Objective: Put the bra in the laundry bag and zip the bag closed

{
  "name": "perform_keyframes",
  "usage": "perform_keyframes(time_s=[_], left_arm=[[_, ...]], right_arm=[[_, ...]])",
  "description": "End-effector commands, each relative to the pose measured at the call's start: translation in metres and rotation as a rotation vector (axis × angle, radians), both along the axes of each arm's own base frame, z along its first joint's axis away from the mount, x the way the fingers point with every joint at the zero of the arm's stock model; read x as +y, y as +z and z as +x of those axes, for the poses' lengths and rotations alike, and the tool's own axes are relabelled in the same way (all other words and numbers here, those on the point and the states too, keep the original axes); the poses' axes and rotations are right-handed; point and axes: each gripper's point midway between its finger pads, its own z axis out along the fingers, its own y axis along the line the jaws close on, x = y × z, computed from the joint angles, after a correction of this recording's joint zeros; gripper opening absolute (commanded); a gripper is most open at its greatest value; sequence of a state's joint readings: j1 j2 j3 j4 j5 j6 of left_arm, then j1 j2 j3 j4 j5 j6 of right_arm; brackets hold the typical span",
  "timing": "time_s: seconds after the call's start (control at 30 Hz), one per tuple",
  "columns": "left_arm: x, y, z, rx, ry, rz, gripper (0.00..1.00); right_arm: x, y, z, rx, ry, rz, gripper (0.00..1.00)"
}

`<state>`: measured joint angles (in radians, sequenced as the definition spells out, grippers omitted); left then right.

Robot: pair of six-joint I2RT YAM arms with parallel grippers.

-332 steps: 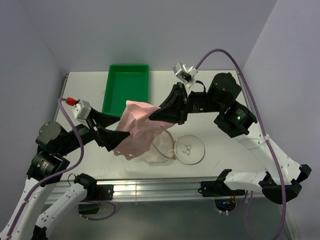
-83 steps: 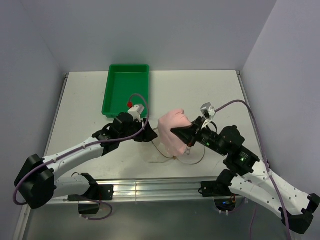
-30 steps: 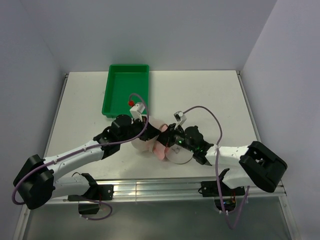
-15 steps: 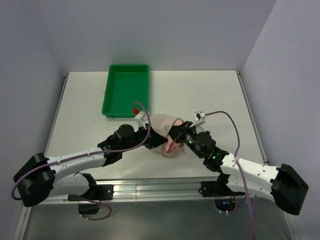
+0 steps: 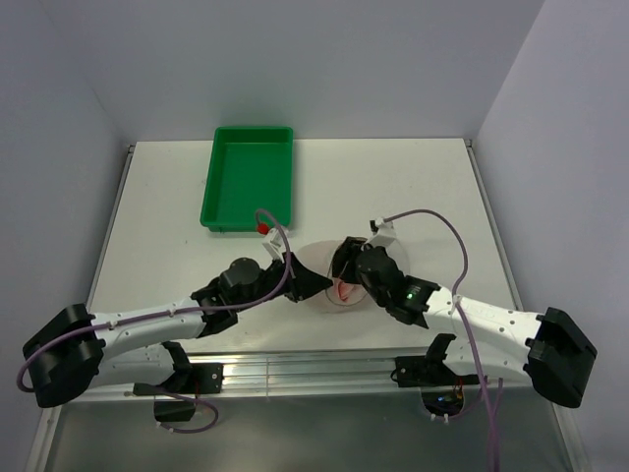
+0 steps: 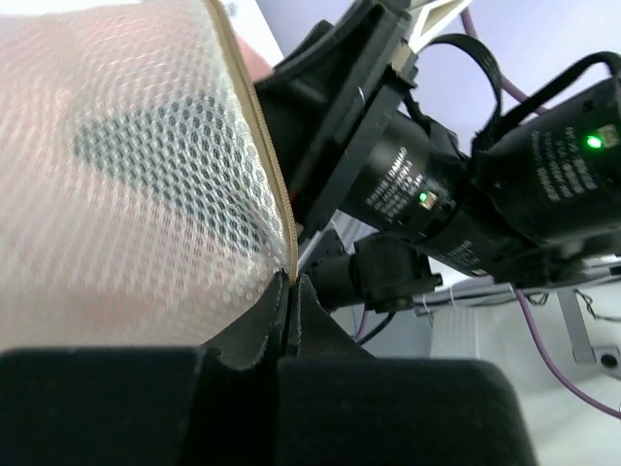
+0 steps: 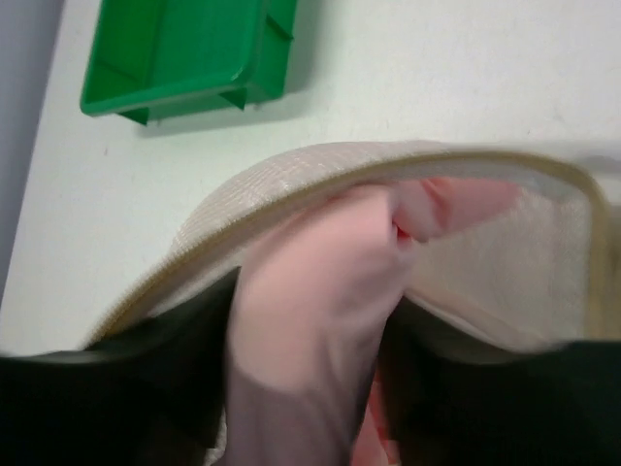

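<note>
The laundry bag (image 5: 319, 258), a white mesh pouch with a tan zipper rim, stands open near the table's front middle. My left gripper (image 5: 316, 285) is shut on the rim and holds the mesh wall (image 6: 126, 175) up; in the left wrist view its jaws (image 6: 289, 282) pinch the zipper edge. The pale pink bra (image 5: 344, 291) sits inside the bag's mouth. My right gripper (image 5: 343, 267) reaches into that mouth. In the right wrist view its dark fingers (image 7: 165, 379) stand wide apart, and bra fabric (image 7: 310, 262) bulges between them under the rim (image 7: 291, 180).
A green tray (image 5: 248, 177) lies at the back left of the white table (image 5: 413, 187), also seen in the right wrist view as the green tray (image 7: 175, 49). The two arms nearly meet over the bag. An aluminium rail (image 5: 295, 372) runs along the front edge.
The right gripper's jaws have spread apart. The bra has sunk lower into the bag and shows less from above. The left gripper stays shut on the rim.
</note>
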<state>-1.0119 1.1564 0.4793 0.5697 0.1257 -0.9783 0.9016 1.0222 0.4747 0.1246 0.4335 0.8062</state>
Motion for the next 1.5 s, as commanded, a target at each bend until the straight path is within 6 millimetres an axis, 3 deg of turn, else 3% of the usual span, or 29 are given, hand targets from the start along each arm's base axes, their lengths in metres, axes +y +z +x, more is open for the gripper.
perform_keyframes(time_s=[0.0, 0.03, 0.17, 0.4, 0.5, 0.6, 0.7, 0.77, 0.8, 0.83, 0.87, 0.9, 0.93, 1.03, 1.1, 1.17, 1.2, 1.47], left_arm=[[0.010, 0.016, 0.013, -0.039, 0.084, -0.034, 0.00], [0.015, 0.015, 0.020, -0.038, 0.107, -0.030, 0.00], [0.029, 0.017, 0.035, -0.018, 0.149, -0.038, 0.00], [0.048, 0.019, 0.046, -0.072, 0.219, 0.034, 0.00], [0.054, 0.007, 0.043, -0.066, 0.221, 0.050, 0.00], [0.057, 0.000, 0.039, -0.062, 0.215, 0.031, 0.00], [0.059, -0.003, 0.037, -0.057, 0.213, 0.019, 0.00], [0.059, -0.003, 0.035, -0.063, 0.209, 0.009, 0.00], [0.059, -0.003, 0.035, -0.065, 0.207, 0.009, 0.00], [0.059, -0.004, 0.034, -0.066, 0.206, 0.010, 0.00], [0.059, -0.004, 0.034, -0.067, 0.204, 0.010, 0.00], [0.059, -0.002, 0.033, -0.071, 0.197, 0.006, 0.00], [0.059, -0.002, 0.033, -0.071, 0.195, 0.005, 0.00], [0.057, -0.001, 0.032, -0.073, 0.189, 0.004, 0.00], [0.058, -0.003, 0.032, -0.073, 0.189, 0.004, 0.00], [0.058, -0.004, 0.032, -0.073, 0.190, 0.008, 0.00], [0.058, -0.004, 0.032, -0.071, 0.189, 0.007, 0.00], [0.056, -0.003, 0.030, -0.070, 0.177, 0.001, 0.00]], right_arm=[[0.007, 0.014, -0.002, 0.010, 0.044, -0.105, 0.67], [0.011, 0.017, -0.004, 0.011, 0.068, -0.121, 0.79], [0.013, 0.021, -0.018, 0.039, 0.157, -0.168, 0.90], [0.012, 0.067, -0.031, -0.024, 0.236, -0.111, 1.00], [0.013, 0.076, -0.032, -0.039, 0.245, -0.084, 1.00], [0.015, 0.073, -0.030, -0.026, 0.238, -0.058, 1.00], [-0.002, 0.064, -0.022, -0.023, 0.125, -0.027, 0.97], [-0.021, 0.040, -0.016, 0.004, 0.050, -0.028, 0.92], [-0.029, 0.033, -0.014, 0.021, 0.019, -0.007, 0.80], [-0.050, 0.015, -0.008, 0.042, -0.045, -0.012, 0.76], [-0.057, 0.009, -0.004, 0.046, -0.067, 0.004, 0.68], [-0.064, -0.009, -0.005, 0.082, -0.071, -0.009, 0.45], [-0.078, -0.016, 0.002, 0.095, -0.120, -0.013, 0.40], [-0.089, -0.042, 0.004, 0.144, -0.150, -0.078, 0.46], [-0.089, -0.060, 0.005, 0.192, -0.141, -0.117, 0.56], [-0.085, -0.066, 0.007, 0.200, -0.129, -0.107, 0.60], [-0.087, -0.078, 0.004, 0.229, -0.127, -0.125, 0.61], [-0.089, -0.091, 0.018, 0.241, -0.160, -0.129, 0.51]])
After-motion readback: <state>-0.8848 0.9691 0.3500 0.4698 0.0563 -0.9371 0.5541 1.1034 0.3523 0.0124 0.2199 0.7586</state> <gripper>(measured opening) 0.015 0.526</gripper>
